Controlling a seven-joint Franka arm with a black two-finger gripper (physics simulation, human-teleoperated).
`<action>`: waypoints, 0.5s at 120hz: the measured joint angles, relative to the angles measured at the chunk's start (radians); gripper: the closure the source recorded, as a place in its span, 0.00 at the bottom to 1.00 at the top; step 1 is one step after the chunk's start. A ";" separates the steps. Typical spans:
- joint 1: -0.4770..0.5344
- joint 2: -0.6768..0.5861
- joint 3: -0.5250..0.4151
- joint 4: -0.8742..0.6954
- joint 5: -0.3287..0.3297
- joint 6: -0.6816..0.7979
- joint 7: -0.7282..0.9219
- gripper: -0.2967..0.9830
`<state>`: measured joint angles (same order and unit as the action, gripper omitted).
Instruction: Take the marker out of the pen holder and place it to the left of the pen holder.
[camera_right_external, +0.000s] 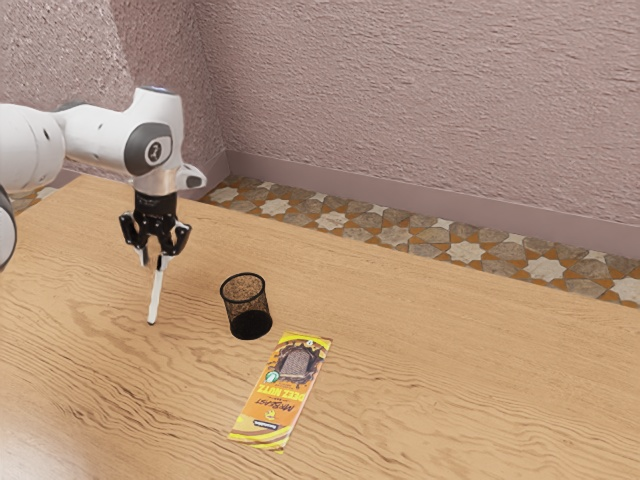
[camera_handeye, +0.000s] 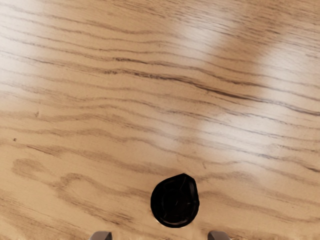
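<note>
Toward the table's (camera_right_external: 420, 370) far corner at the exterior view's left, the gripper (camera_right_external: 153, 260) is released, fingertips parted about the near-upright white marker (camera_right_external: 156, 292); unsupported, this may topple, roll toward the mesh pen holder (camera_right_external: 250, 324) or wrapped chocolate bar (camera_right_external: 284, 391), or snag during withdrawal.

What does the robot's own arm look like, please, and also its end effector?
The arm is glossy white with rounded, tubular segments. A dark grey joint cover carries a round white badge with a dark mark. The end effector is mostly black, with angular, jointed links.
</note>
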<state>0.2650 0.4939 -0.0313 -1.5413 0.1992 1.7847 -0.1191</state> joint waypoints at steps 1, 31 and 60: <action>0.000 -0.001 0.000 0.000 -0.001 -0.001 0.003 0.60; -0.058 -0.237 0.016 -0.066 -0.011 -0.014 0.065 0.35; -0.312 -0.644 0.114 -0.118 -0.011 -0.107 0.051 0.27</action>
<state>-0.0465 -0.1501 0.0823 -1.6593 0.1881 1.6780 -0.0685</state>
